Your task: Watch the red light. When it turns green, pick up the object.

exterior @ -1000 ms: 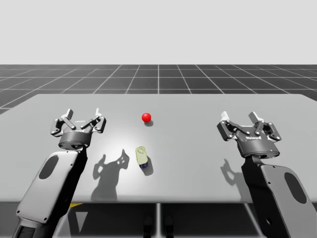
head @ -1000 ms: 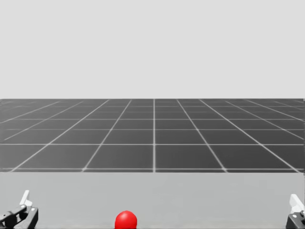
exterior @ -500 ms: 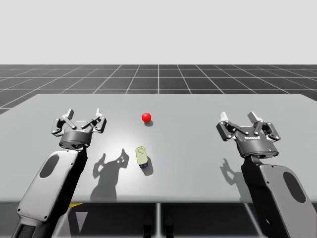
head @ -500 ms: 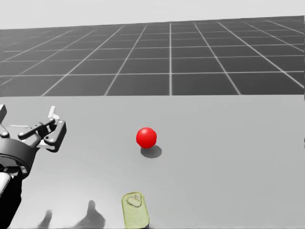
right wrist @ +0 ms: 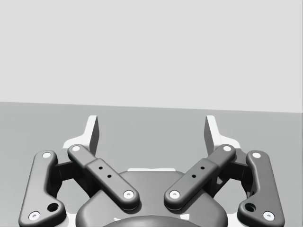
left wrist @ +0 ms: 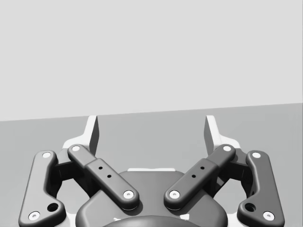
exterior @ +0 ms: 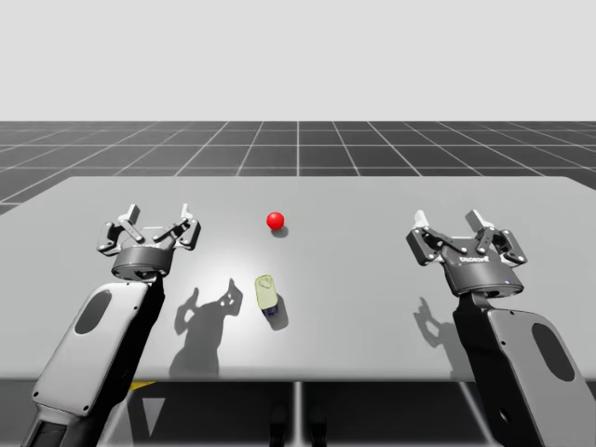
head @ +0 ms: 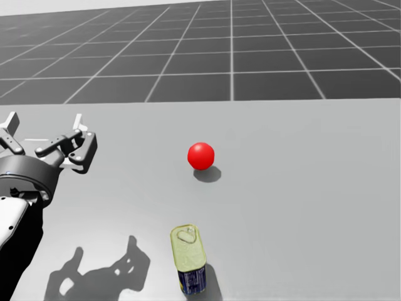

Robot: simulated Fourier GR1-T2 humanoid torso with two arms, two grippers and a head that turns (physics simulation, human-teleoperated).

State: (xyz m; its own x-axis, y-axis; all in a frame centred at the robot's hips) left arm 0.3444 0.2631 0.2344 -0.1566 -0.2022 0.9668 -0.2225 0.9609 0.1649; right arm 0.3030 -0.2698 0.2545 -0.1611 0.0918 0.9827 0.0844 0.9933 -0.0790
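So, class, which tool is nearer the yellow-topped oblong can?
Left. The left tool is close to the can, on its left and slightly farther back; the right tool is much farther off on its right.

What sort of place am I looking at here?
Likely a computer-simulated test scene, not a real room: a grey table, a dark grid floor meeting blank sky, plus a red light and a small can.

- Grey table (exterior: 372,270), flat and plain, its far edge against a dark gridded floor (exterior: 298,149).
- Red ball light (exterior: 275,221) sits on the table near the middle, toward the far side.
- Tin (exterior: 267,295), yellow-green lid up and blue sides, stands nearer me, apart from the light.
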